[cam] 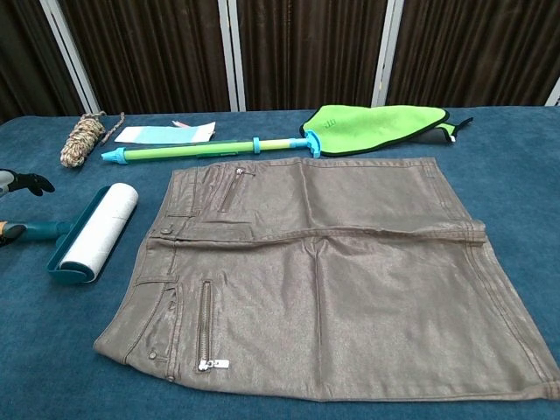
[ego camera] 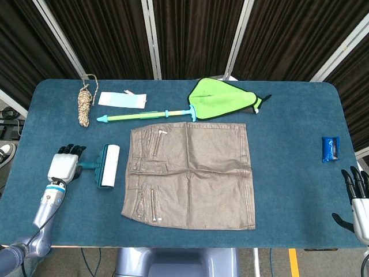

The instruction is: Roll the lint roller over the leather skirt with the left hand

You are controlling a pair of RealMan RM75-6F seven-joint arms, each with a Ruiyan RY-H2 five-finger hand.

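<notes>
Poised over the handle of the teal-framed white lint roller [ego camera: 107, 165], left hand [ego camera: 63, 165], fingers [ego camera: 71, 149] seemingly not yet closed. Lying flat just right of it, untouched, taupe leather skirt [ego camera: 190, 175]. Idle at the near right table [ego camera: 288, 144] edge, right hand [ego camera: 358, 199], fingers apart; grasp and all rolling still ahead.

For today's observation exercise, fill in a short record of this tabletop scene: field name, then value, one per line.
Tool: lint roller, lying left of the skirt
Garment: leather skirt, spread flat, mid-table
Left hand: left hand over the roller's handle; grip cannot be judged
Right hand: right hand at the table's right edge, fingers apart, holding nothing
Far side: green mop, rope bundle
</notes>
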